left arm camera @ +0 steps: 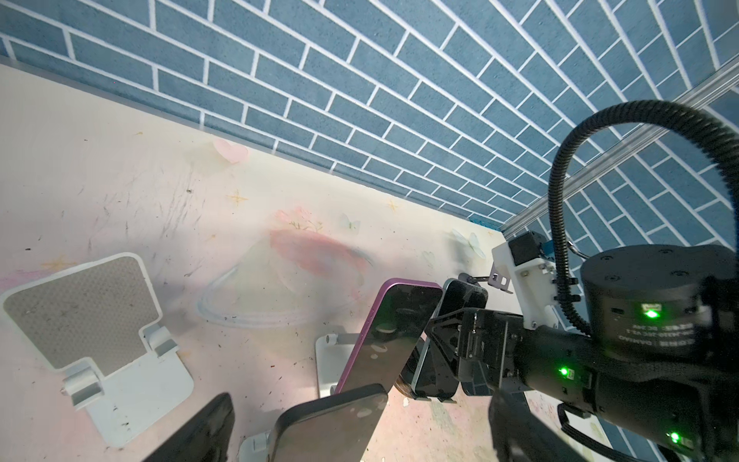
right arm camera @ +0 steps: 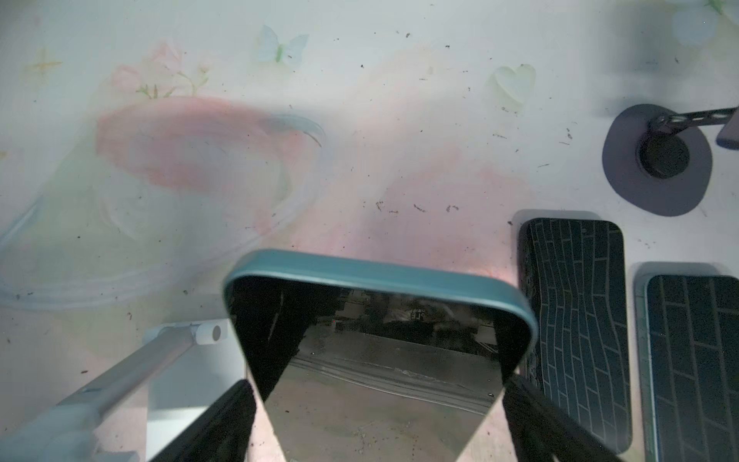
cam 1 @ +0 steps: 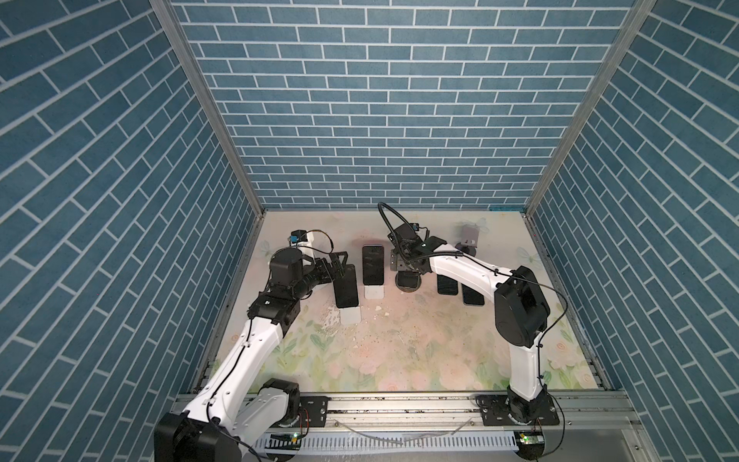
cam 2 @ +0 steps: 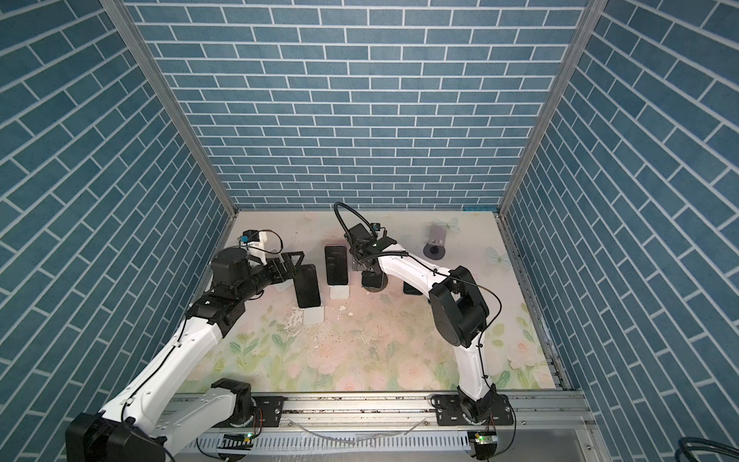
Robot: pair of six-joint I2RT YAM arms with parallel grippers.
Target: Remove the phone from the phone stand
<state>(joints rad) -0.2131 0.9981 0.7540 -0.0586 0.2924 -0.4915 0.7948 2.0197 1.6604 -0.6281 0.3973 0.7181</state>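
A teal-edged phone point(right arm camera: 380, 320) leans on a dark round-based phone stand point(cam 1: 408, 285). My right gripper point(right arm camera: 380, 424) is open, with a finger point(right arm camera: 224, 420) on each side of the phone's upper part and a thin gap showing. In both top views the right gripper point(cam 1: 406, 272) hangs over that phone. A dark grey phone point(left arm camera: 332, 424) on a white stand point(cam 1: 350, 317) sits between the wide-open fingers of my left gripper point(left arm camera: 356, 432), untouched. A purple-edged phone point(cam 1: 372, 264) rests on another white stand point(cam 1: 374, 293) between them.
Two phones point(cam 1: 447, 285) point(cam 1: 473, 297) lie flat on the floral table, partly under the right arm. An empty grey stand point(cam 1: 468, 240) with a round base stands at the back right. An empty white stand point(left arm camera: 80, 312) sits beside the left gripper. Brick walls close three sides.
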